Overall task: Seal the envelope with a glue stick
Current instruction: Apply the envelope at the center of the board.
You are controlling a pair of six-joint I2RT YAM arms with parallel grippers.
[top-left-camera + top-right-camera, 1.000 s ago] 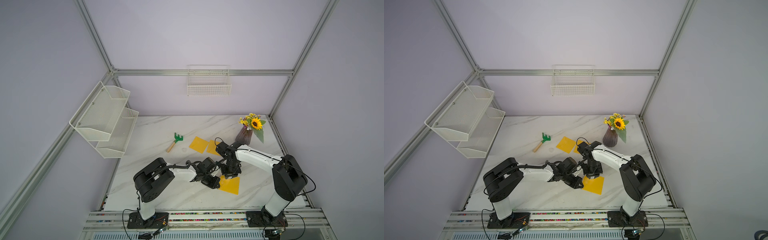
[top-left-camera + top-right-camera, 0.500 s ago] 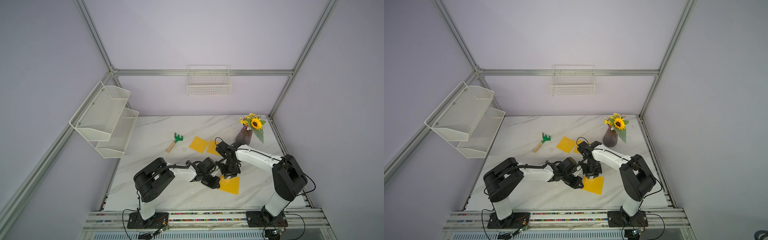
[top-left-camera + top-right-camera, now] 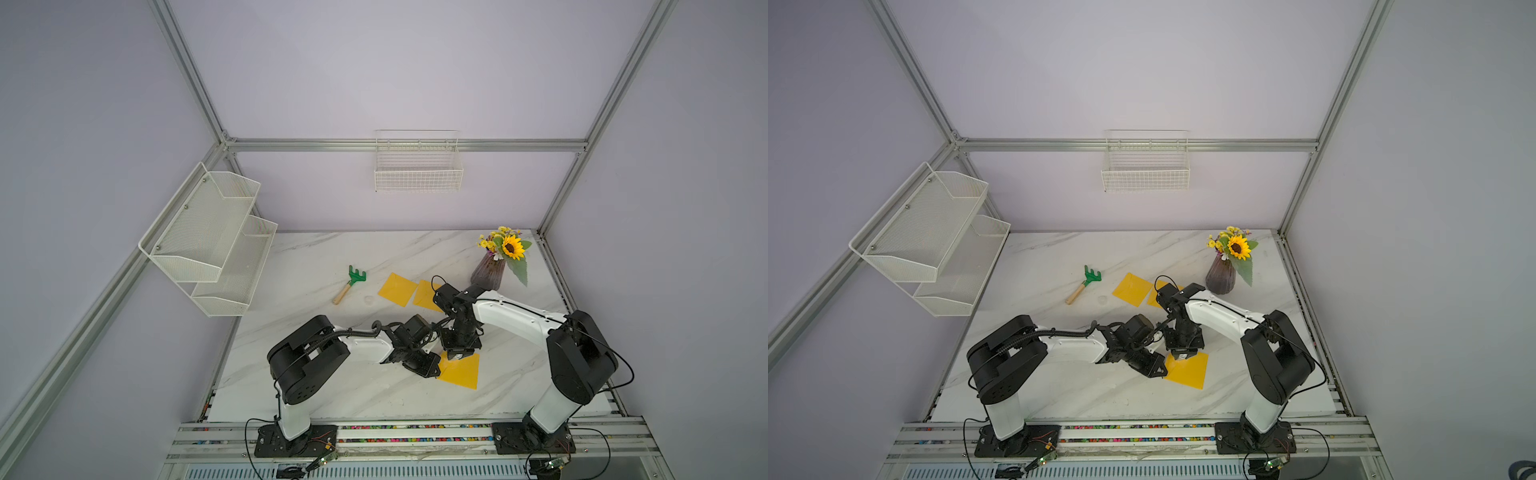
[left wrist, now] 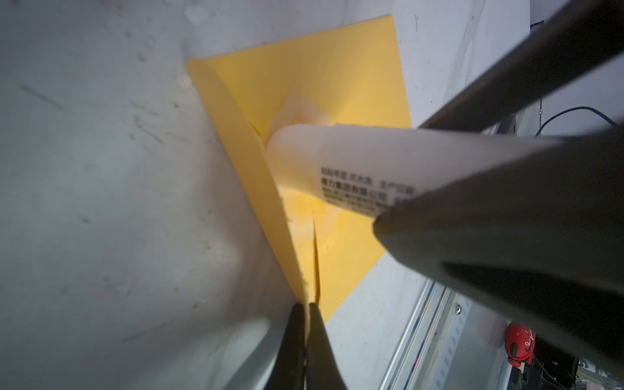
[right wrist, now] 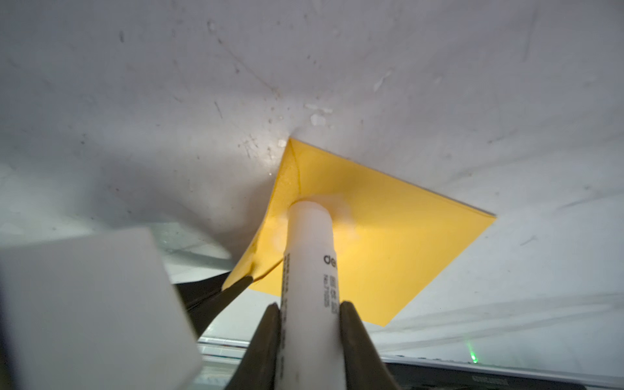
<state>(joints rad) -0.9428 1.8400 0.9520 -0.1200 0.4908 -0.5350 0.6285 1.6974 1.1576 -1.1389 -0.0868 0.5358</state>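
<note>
— Starting at the left: a white mesh wall shelf (image 3: 208, 232), then a green-headed toy rake with a wooden handle (image 3: 349, 284) lying on the white marble tabletop (image 3: 374, 399). What about the left gripper (image 3: 434, 369)? From above it's only a black lump at the corner of the square yellow paper envelope (image 3: 461, 372).

— Its wrist camera tells more. There the left gripper (image 4: 306, 309) is pinched tight on the edge of the envelope's flap (image 4: 246, 162), which stands lifted off the body.

— And the glue?

— The white cylindrical glue stick with dark print (image 5: 309, 256) is clamped between the two fingers of the right gripper (image 5: 309, 310). Its tip presses on the envelope just inside the flap's fold, with a whitish smear around it. In both top views the stick is too small to make out under the arm.

— Further right, a dark ribbed vase of sunflowers (image 3: 488, 272), well apart.
</note>
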